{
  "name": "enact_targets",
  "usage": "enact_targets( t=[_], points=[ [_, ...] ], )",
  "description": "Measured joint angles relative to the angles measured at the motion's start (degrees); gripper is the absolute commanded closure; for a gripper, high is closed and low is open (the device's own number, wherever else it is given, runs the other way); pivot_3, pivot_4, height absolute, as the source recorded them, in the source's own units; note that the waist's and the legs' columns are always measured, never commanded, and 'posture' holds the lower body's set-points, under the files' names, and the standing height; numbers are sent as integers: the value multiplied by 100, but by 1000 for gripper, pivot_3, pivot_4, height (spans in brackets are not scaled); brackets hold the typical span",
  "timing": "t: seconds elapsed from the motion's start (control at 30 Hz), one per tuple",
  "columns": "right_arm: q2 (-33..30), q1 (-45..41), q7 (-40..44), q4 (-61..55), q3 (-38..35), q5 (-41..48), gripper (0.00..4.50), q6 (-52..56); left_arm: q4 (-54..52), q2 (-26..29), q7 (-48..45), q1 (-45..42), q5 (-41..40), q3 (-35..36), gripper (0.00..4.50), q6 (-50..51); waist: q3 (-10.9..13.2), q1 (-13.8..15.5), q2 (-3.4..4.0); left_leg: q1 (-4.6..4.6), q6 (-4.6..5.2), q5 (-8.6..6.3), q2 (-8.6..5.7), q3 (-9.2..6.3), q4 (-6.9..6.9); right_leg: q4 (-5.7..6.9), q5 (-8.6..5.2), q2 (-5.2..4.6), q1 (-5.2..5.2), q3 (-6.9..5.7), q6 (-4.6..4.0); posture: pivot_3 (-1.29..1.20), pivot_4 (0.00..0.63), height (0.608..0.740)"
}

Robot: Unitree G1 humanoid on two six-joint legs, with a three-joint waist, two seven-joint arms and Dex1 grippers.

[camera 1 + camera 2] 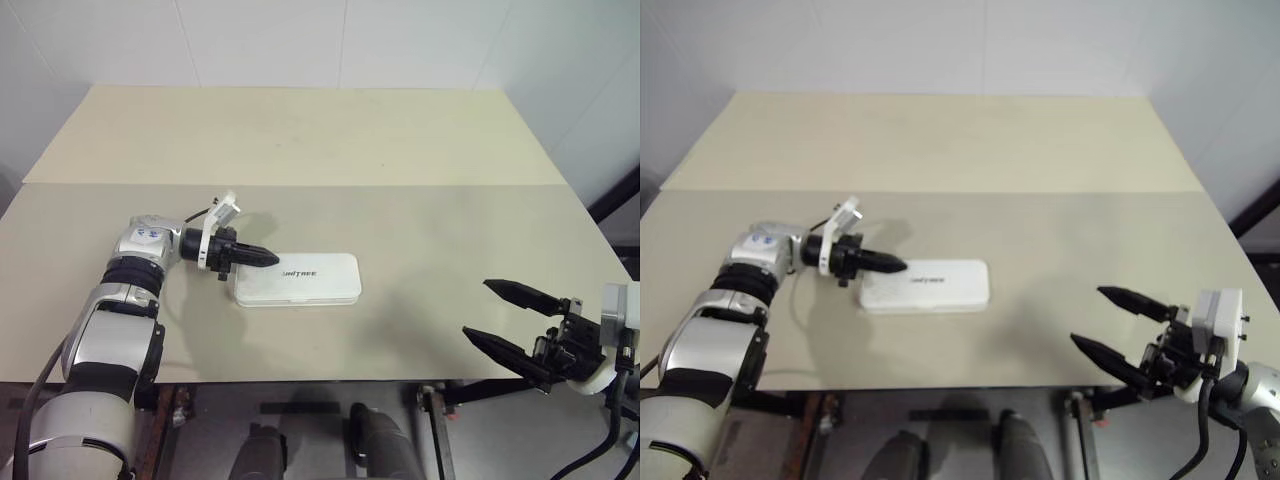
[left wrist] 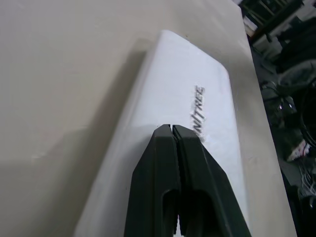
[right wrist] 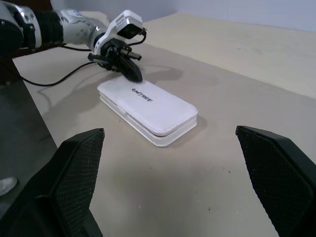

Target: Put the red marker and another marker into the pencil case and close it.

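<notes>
The pencil case (image 1: 298,279) lies flat on the table (image 1: 420,160), lid on top; its contents are hidden and no markers are seen outside it. The left gripper (image 1: 262,257), jaws pressed together and holding nothing, has its tip over the lid's near end, seemingly pressing it shut; contact cannot be confirmed. This appears to be the closing step; next, a firm downward push, then withdrawal. The right gripper (image 1: 500,316), jaws spread and empty, stands well apart.

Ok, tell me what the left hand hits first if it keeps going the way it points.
Most likely the lid of the pencil case: the shut left hand angles down over its near end, though contact is unclear.
</notes>
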Motion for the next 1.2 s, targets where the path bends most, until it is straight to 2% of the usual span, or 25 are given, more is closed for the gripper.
enact_targets(
  t=[0.23, 0.67, 1.07, 1.2],
  points=[
    [274, -148, 151, 50, 2, 292, 0, -199, -574, 52, 0, 291, -245, -337, 4457, 68, -1, -22, 2, 27, 2, -1, 4, 0, -1, -41, -4, 3, 59, 0, -4, 0, 150, 740],
    [304, -482, 220, 60, 414, 212, 0, -401, -920, 80, -1, 356, -241, -605, 4457, 155, -3, -7, 5, 26, 2, -1, 2, -4, 0, -45, -4, 2, 62, -1, -4, 0, 150, 740],
    [373, -1002, 102, 405, 890, -148, 0, -530, -1799, 94, 2, 711, -224, -666, 4457, 447, -11, -10, 20, 29, 3, -2, 2, -3, 0, -45, -10, 2, 65, 0, -14, 0, 150, 740],
    [369, -1254, 108, 617, 974, -211, 0, -539, -1817, -146, 252, 720, -207, -382, 4457, 448, -12, 7, 22, 24, 3, -1, 1, -7, 3, -46, -19, 2, 64, -2, -31, 0, 150, 740]
  ],
)
